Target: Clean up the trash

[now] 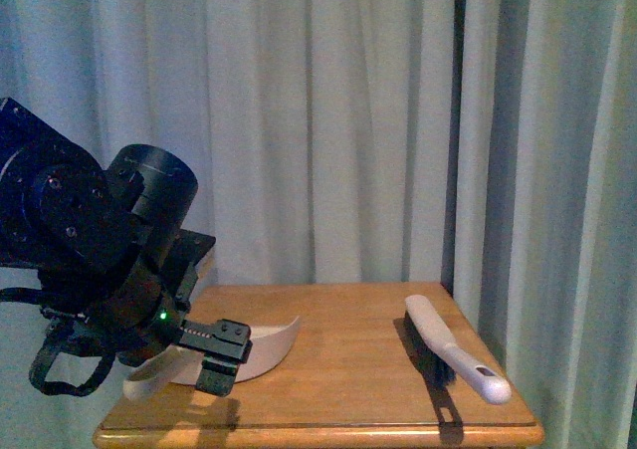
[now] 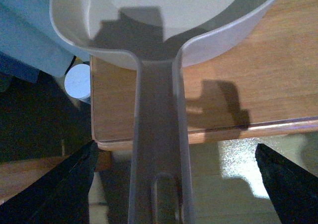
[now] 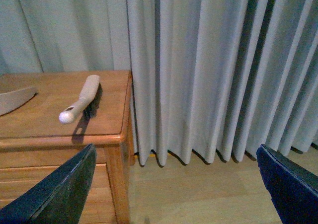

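Apparently ahead of a grab: shows left fingers [image 2: 74, 184] spread wide either side of dustpan [image 2: 164, 15] handle, gripping nothing. Shows right fingers [image 3: 59, 194] spread too, empty, off beside surface [image 1: 348, 369]. No trash wad in any of 3 views; can't say where. Risk, as judged: tipping pan off surface via sloppy close on handle overhanging edge. Overhang plain only in left wrist cam. Front cam: pan & brush [image 1: 453, 344] well apart. Right wrist cam alone: curtain [image 3: 198, 60] hem at floor.
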Controlling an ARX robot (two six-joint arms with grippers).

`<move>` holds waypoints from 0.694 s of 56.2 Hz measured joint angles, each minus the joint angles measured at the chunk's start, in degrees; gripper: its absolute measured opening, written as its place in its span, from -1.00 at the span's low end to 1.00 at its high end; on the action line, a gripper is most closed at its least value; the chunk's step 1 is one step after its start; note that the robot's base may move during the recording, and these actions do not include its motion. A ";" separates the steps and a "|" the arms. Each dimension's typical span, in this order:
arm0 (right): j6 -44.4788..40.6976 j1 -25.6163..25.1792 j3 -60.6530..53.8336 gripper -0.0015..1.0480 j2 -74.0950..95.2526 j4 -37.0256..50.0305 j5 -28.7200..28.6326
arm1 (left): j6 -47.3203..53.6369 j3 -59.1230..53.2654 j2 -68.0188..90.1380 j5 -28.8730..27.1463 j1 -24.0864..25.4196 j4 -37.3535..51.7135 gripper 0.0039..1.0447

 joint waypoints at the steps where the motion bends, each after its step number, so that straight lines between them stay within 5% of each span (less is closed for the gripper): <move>1: 0.00 0.00 0.00 0.86 0.00 0.00 0.00 | 0.02 0.11 0.09 0.00 0.00 0.00 0.86; 39: 0.02 0.00 0.00 0.86 0.00 0.00 0.00 | 2.25 3.61 4.72 -0.85 1.09 -0.26 0.86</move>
